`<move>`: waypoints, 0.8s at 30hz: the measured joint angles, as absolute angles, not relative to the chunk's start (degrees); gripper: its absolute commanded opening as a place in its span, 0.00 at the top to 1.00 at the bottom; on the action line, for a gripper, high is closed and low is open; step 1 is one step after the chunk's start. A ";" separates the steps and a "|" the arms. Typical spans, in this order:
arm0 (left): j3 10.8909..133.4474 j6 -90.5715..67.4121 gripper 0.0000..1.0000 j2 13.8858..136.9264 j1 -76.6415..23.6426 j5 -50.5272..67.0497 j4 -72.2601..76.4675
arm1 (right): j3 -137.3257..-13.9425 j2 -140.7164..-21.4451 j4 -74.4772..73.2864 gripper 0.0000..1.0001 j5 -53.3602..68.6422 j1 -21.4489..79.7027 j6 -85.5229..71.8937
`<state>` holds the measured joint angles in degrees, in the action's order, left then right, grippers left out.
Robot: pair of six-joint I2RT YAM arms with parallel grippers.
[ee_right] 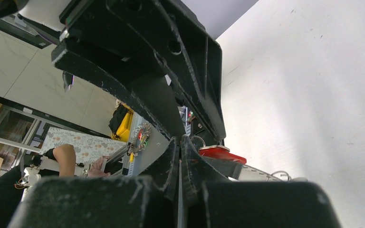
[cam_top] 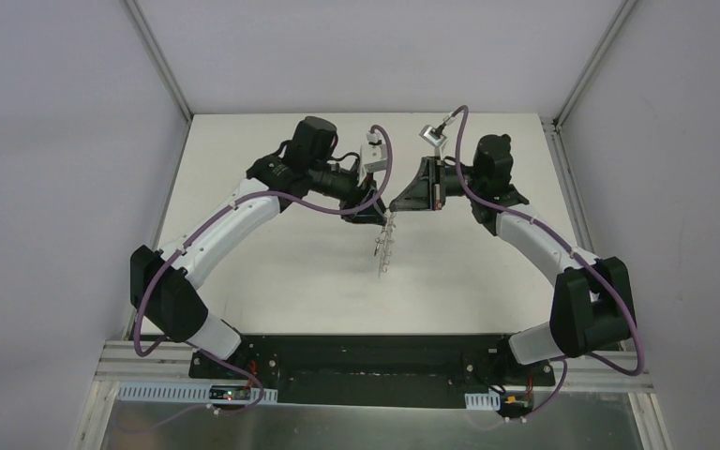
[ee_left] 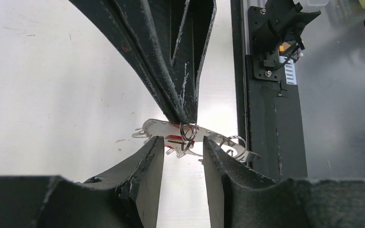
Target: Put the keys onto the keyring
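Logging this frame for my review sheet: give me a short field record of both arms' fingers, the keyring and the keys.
left gripper: fingers apart, nothing clamped, tips on either side of the keyring's near edge
right gripper: fingers shut, pinching a small wire loop on the keyring
keyring: grey band, held over the table where the two arms meet
red key: by the pinched loop; whether it is threaded on cannot be told
dark-tagged key: not made out

No text, label or number is legible.
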<state>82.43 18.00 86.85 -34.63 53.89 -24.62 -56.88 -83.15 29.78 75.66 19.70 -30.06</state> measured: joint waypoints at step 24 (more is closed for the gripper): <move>81.19 13.87 0.80 86.83 -37.82 49.76 -22.61 | -56.53 -83.15 29.78 1.00 74.19 18.33 -30.59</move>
